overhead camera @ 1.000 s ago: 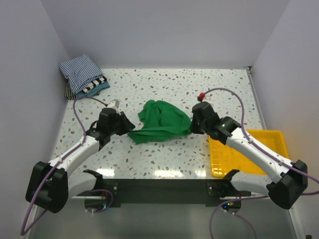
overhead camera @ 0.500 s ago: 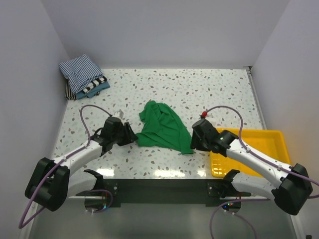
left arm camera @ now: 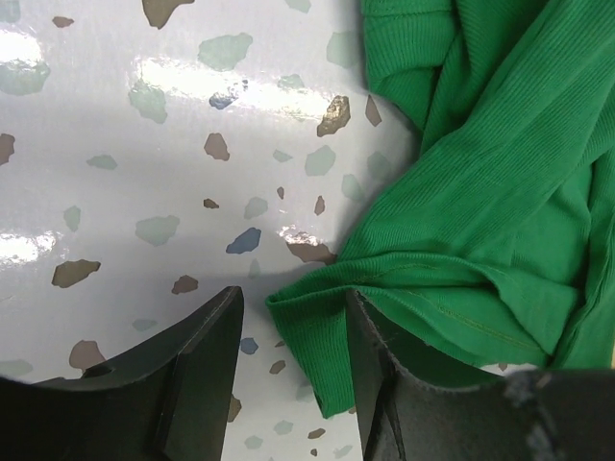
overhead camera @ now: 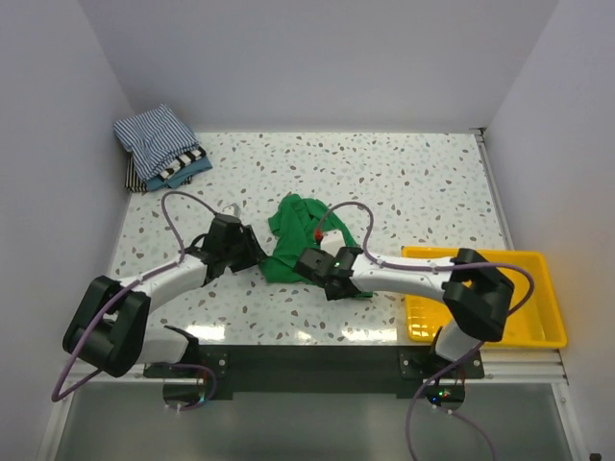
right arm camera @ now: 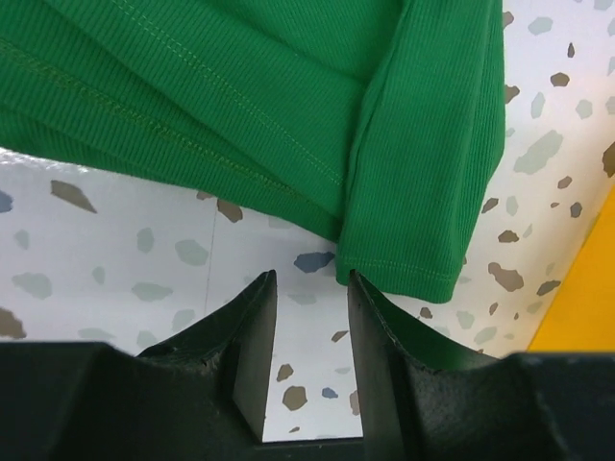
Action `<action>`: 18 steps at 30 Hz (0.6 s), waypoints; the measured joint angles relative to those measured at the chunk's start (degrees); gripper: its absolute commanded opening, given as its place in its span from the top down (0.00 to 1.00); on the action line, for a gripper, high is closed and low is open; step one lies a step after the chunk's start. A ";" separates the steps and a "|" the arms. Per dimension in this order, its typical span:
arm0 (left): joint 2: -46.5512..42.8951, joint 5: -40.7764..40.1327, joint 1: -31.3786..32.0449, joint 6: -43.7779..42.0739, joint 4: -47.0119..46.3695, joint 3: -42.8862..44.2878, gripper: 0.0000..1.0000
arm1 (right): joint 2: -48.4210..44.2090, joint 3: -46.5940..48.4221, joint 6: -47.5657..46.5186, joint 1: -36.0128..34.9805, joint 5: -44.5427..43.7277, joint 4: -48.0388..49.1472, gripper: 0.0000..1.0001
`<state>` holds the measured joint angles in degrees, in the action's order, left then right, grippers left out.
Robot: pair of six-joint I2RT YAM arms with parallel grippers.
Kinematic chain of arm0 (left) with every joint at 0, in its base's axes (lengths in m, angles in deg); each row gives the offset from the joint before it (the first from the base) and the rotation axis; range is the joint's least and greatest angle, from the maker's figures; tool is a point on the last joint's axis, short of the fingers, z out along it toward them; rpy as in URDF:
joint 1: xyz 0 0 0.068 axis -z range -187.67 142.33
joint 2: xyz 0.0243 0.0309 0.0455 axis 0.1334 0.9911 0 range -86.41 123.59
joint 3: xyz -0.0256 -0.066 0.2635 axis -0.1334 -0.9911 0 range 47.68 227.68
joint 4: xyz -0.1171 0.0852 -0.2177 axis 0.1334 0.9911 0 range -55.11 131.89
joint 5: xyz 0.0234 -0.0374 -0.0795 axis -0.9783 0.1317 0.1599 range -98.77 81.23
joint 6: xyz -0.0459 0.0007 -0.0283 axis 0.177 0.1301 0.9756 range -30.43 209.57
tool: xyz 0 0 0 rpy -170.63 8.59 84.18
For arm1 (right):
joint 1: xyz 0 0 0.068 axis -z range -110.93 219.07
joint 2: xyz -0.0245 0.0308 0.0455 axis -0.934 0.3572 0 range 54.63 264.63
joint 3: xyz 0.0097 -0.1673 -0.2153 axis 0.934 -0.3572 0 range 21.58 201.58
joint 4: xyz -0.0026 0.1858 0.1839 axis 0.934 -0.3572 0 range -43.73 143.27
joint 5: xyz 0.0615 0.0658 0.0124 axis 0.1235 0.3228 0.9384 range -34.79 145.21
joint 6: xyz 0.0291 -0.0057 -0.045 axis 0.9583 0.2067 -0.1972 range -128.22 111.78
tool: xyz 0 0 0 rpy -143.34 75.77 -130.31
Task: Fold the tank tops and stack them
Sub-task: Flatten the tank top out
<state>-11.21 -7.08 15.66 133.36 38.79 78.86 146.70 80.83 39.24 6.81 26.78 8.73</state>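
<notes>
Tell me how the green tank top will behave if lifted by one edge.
Probably floppy: the green tank top lies crumpled in soft folds. Likely light: its ribbed cloth looks thin. Pushed, it would probably bunch, not slide.

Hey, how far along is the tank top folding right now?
Done: a folded pile with the blue-and-white striped top uppermost sits in the far left corner. In hand: the green tank top lies rumpled in the middle, the left gripper and right gripper both open at its near edge. Left: folding the green one and adding it to the pile.
</notes>
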 measured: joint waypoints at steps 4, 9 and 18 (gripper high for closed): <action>1.11 0.00 0.00 -0.17 0.00 0.00 0.48 | 6.64 3.10 0.22 -1.51 -3.61 -2.62 0.60; 2.27 0.09 0.00 -1.03 -0.24 0.00 0.50 | 7.85 3.15 1.09 -1.66 -6.45 -6.23 0.61; 4.28 1.18 0.00 -1.42 -3.41 0.00 0.70 | 8.07 3.08 1.16 -1.64 -7.63 -6.91 0.77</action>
<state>-6.93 -5.90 15.66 131.94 35.38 78.86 154.77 83.91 40.40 5.17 19.15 1.83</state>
